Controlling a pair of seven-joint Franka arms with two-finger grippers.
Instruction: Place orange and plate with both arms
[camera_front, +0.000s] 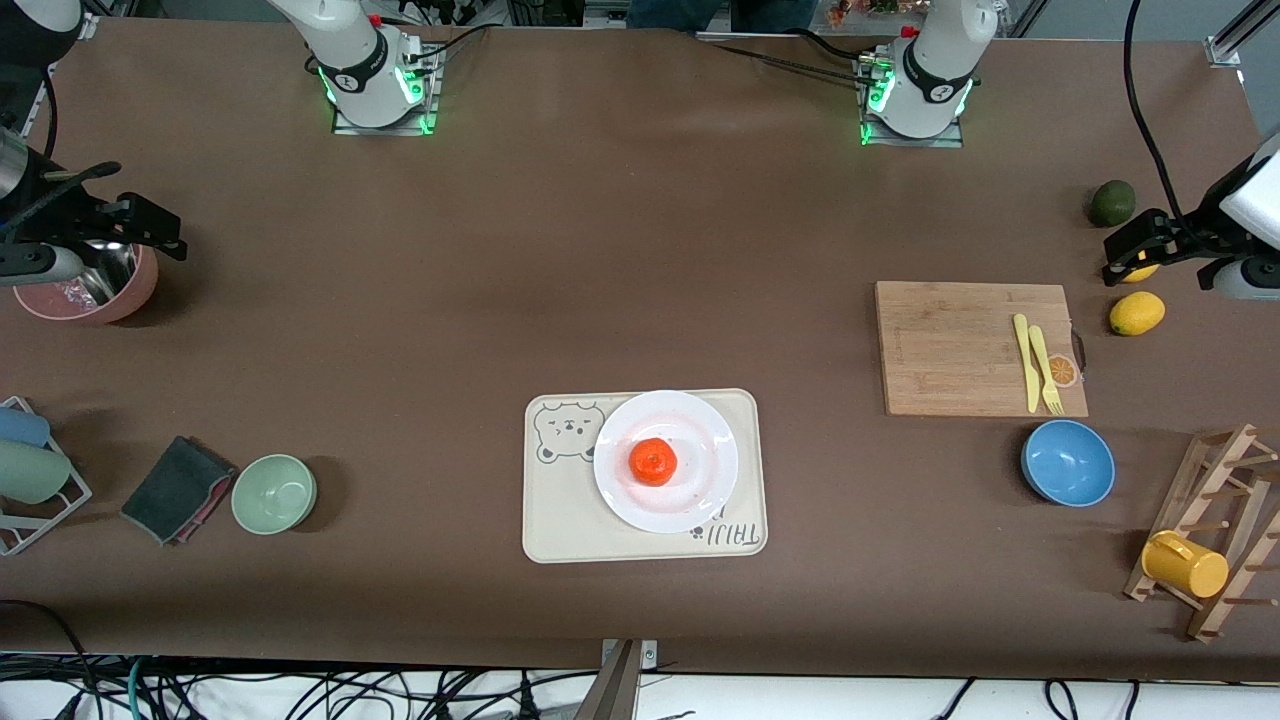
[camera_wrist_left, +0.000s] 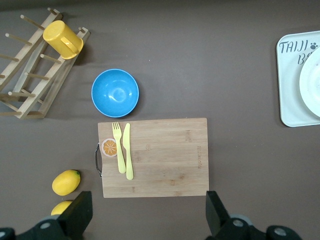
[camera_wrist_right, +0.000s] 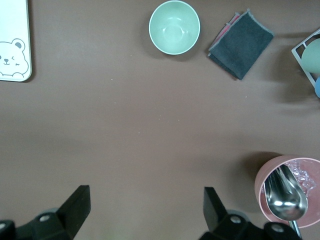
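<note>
Orange (camera_front: 653, 462) sits right in the middle of the white plate (camera_front: 700, 420), and the plate rests on the cream bear tray (camera_front: 560, 520). The tray is the thing to find everything by.

Both arms are far out at the ends of the table, well apart from the tray. The left gripper (camera_front: 1135, 250) hangs over the lemons (camera_front: 1137, 313), just past the wooden cutting board (camera_front: 950, 345), toward the left arm's end. Its fingers (camera_wrist_left: 80, 212) stand wide open and hold nothing. The right gripper (camera_front: 150, 225) hangs over the pink bowl with the spoon (camera_front: 85, 290), toward the right arm's end. Its fingers (camera_wrist_right: 77, 205) are wide open and empty too.

The tray lies about halfway between the two grippers, and nearer to the front camera than both. So neither arm looks clearly closer. Each would have to swing in toward the middle and come forward to reach the plate. The plate and orange are round, so no side looks better to grab.
</note>
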